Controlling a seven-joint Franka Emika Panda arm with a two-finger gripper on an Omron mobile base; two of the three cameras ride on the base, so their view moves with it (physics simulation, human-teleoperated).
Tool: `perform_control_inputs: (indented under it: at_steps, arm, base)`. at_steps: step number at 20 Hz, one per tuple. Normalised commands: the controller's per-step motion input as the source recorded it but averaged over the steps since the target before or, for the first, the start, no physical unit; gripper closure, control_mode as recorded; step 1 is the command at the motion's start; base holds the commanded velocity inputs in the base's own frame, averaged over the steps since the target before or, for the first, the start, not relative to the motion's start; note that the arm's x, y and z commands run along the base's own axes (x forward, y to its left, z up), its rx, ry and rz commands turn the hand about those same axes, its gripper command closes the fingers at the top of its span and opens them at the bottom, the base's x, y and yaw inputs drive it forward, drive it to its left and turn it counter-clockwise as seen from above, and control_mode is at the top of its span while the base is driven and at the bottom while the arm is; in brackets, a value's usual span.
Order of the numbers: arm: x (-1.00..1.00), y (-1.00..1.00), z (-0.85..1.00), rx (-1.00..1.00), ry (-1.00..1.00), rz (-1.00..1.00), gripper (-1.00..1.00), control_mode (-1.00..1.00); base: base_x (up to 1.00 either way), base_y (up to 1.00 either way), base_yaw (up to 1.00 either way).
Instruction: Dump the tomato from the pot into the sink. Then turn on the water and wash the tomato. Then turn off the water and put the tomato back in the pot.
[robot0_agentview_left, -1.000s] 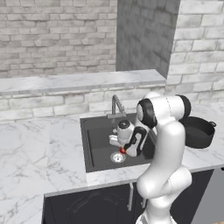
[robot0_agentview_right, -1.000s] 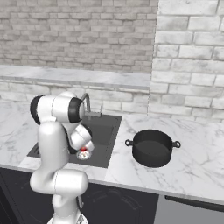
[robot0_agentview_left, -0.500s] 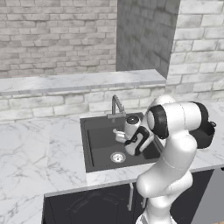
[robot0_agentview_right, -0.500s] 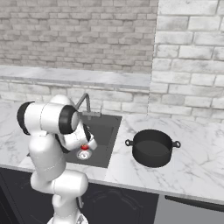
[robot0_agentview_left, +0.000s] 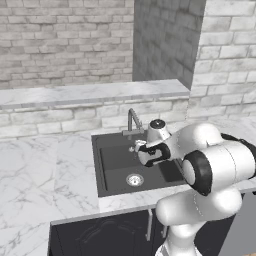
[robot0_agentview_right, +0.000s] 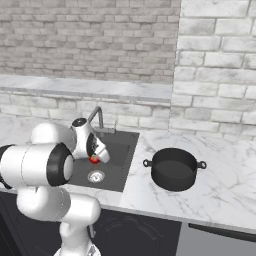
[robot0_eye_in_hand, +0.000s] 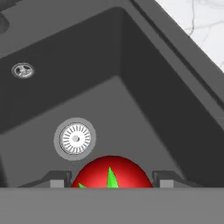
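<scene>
The red tomato (robot0_eye_in_hand: 110, 173) with its green stem sits between my gripper's (robot0_eye_in_hand: 109, 180) two dark fingertips (robot0_eye_in_hand: 54, 179), shut on it. In the right base view the tomato (robot0_agentview_right: 94, 159) hangs in my gripper (robot0_agentview_right: 96, 157) above the dark grey sink (robot0_agentview_right: 122, 169), a little over the silver drain (robot0_agentview_right: 96, 175). The left base view shows my gripper (robot0_agentview_left: 142, 154) over the sink basin (robot0_agentview_left: 115, 161), in front of the faucet (robot0_agentview_left: 132, 119). The black pot (robot0_agentview_right: 174, 169) stands upright on the counter to the right of the sink, with nothing showing inside it.
The bent-spout faucet (robot0_agentview_right: 97, 117) rises behind the basin, close behind my hand. White marble counter (robot0_agentview_right: 215, 200) spreads around the pot. A brick wall with a ledge (robot0_agentview_left: 90, 92) runs behind the sink. The drain (robot0_eye_in_hand: 75, 138) lies below the tomato.
My gripper has lifted the tomato off the sink floor near the drain and holds it higher over the basin. The arm's elbow has moved back and down.
</scene>
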Motion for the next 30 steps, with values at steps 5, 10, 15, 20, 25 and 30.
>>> perform_control_inputs:
  at_steps: [5, 10, 15, 20, 25, 30]
  arm:
    - [-0.18, -0.05, 1.0, 0.0, 0.05, 0.0, 1.0, -1.0]
    - [-0.29, -0.01, 0.99, 0.0, 0.07, 0.0, 1.0, -1.0]
    - [-0.38, -0.04, 1.0, 0.0, 0.05, 0.0, 1.0, -1.0]
    - [-0.14, -0.57, 0.65, -0.08, 0.13, 0.0, 1.0, -1.0]
    - [0.0, -0.91, 0.52, -0.11, 0.22, 0.0, 1.0, -1.0]
    - [0.0, -0.99, 0.49, -0.01, 0.23, -0.01, 1.0, -1.0]
  base:
    - [0.0, 0.0, 0.0]
    - [0.0, 0.0, 0.0]
    - [0.0, 0.0, 0.0]
    - [0.0, 0.0, 0.0]
    - [0.0, 0.0, 0.0]
    - [0.0, 0.0, 0.0]
